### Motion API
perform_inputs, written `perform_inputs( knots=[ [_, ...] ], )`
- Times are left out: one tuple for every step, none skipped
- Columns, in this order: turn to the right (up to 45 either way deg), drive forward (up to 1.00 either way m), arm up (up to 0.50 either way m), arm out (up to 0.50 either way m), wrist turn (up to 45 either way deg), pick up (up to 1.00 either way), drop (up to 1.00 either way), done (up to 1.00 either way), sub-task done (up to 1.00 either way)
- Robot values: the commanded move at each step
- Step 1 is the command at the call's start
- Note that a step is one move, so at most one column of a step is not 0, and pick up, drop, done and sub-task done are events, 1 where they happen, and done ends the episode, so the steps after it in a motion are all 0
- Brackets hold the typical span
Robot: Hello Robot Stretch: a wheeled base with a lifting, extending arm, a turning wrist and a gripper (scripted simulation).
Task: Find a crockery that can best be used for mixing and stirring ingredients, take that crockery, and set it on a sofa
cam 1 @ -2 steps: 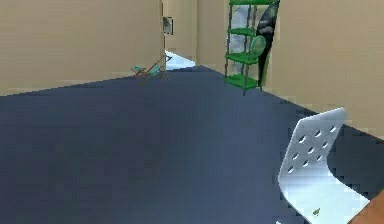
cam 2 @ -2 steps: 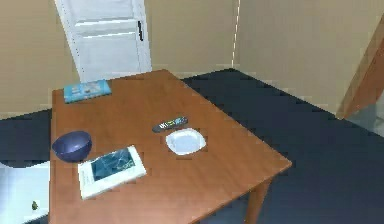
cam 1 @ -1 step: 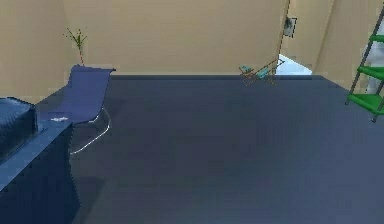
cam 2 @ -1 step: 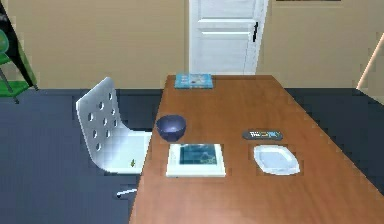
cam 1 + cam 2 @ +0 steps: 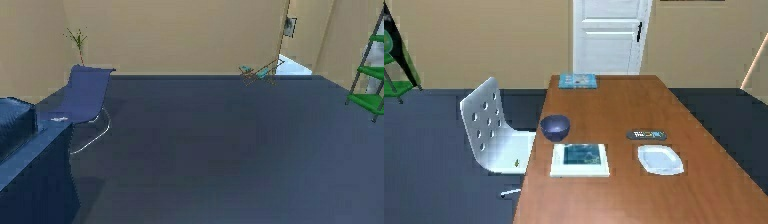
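Gripper: its state could not be told, nor how the bowl lay to it.
Bowl (image 5: 555,126): dark blue, upright on the tabletop (image 5: 624,110) by its left edge, near the chair (image 5: 489,125). Its deep sides suited stirring.
Plate (image 5: 659,158): flat, well apart from the bowl, likely set out for a sitter.
Sofa (image 5: 30,160): probably the dark blue bulk at the forward view's lower left.

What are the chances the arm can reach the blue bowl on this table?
Probably yes: the bowl stands uncovered on the table, only a flat white-framed item lying nearer; the white chair stands aside.
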Motion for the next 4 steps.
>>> perform_inputs(
  knots=[
    [0.0, 0.0, 0.38, 0.0, 0.0, 0.0, 0.0, 0.0, 0.0],
    [0.0, 0.0, 0.0, 0.48, 0.0, 0.0, 0.0, 0.0, 0.0],
    [0.0, 0.0, 0.0, 0.0, 45.0, 0.0, 0.0, 0.0, 0.0],
    [0.0, 0.0, 0.0, 0.0, 45.0, 0.0, 0.0, 0.0, 0.0]
  ],
)
